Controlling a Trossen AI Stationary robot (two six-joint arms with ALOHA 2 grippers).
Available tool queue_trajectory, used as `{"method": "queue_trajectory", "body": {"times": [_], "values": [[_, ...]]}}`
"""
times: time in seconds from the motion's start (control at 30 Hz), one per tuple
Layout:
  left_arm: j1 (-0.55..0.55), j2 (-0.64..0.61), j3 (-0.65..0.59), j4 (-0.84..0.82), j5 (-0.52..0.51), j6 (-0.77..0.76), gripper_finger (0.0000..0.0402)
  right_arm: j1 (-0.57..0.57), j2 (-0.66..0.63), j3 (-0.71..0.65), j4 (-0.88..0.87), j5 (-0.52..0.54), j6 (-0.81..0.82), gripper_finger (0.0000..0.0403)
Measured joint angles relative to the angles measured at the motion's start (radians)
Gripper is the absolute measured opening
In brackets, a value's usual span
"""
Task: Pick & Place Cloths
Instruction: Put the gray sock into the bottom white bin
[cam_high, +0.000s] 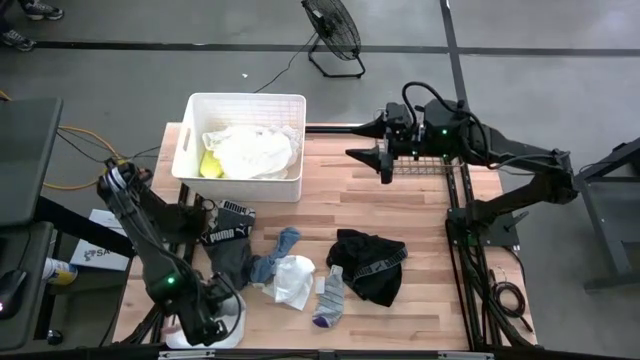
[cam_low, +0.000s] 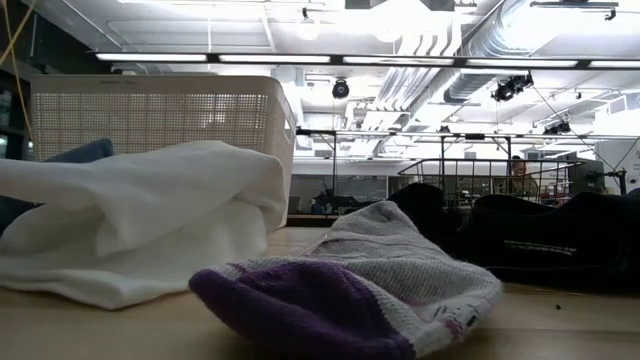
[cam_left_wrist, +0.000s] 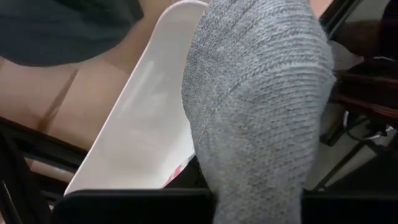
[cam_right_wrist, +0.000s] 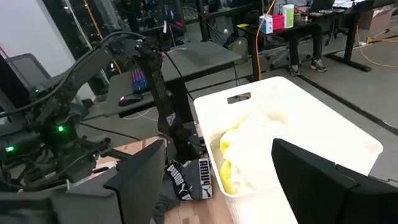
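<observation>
The left claw (cam_high: 205, 325) is clamped on a limp, light grey sock (cam_left_wrist: 261, 106), best pinched at a fold; the right claw (cam_high: 385, 160) hangs open.

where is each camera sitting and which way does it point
High: above the table, looking straight down; both arms show.
Low: at tabletop height, looking level past a purple-toed sock into the room; no arm shows.
Left wrist: faces a grey sock in the shut left gripper.
Right wrist: looks past its open fingers at the bin.
High and right wrist share the bin.
</observation>
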Motion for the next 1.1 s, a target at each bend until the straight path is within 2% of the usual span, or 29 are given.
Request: {"method": "queue_trajectory", "body": {"times": [0.47, 0.67, 0.83, 1.1], "values": [[0.0, 0.067, 0.0, -0.026, -0.01, -0.009, 0.0005, 0.001, 0.0, 0.0, -0.012, 0.0, 0.003, 0.0286], [0.0, 0.075, 0.0, -0.057, 0.043, -0.004, 0.0005, 0.001, 0.0, 0.0, -0.013, 0.0, 0.004, 0.0286], [0.0, 0.085, 0.0, -0.058, 0.124, 0.07, 0.0005, 0.001, 0.0, 0.0, -0.018, 0.0, 0.004, 0.0286], [0.0, 0.131, -0.001, -0.101, 0.128, 0.142, 0.0005, 0.001, 0.0, 0.0, -0.02, 0.0, 0.004, 0.0286]]}}
